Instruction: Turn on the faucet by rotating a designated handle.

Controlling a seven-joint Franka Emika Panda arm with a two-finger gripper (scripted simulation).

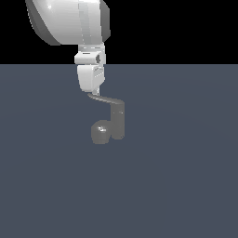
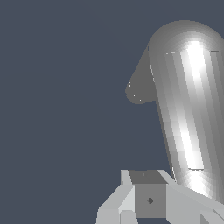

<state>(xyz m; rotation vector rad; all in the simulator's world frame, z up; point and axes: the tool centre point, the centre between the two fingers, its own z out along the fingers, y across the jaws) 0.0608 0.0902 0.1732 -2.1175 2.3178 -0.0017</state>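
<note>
With the gripper (image 1: 94,91) down at the free tip of the handle (image 1: 104,99), whose long axis runs toward the exterior view's right to the faucet (image 1: 111,123) post on the dark floor, finger opening and any contact cannot be told.

Gripper (image 1: 93,93) jaws' state unclear at the handle (image 1: 104,99) tip, arm (image 1: 69,21) cropped by the exterior view's top edge.

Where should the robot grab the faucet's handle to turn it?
Probably at the free tip of the handle, farthest from the faucet post, coming from above with jaws astride its rounded sides. The gripper hangs right there. That end gives most leverage.
</note>
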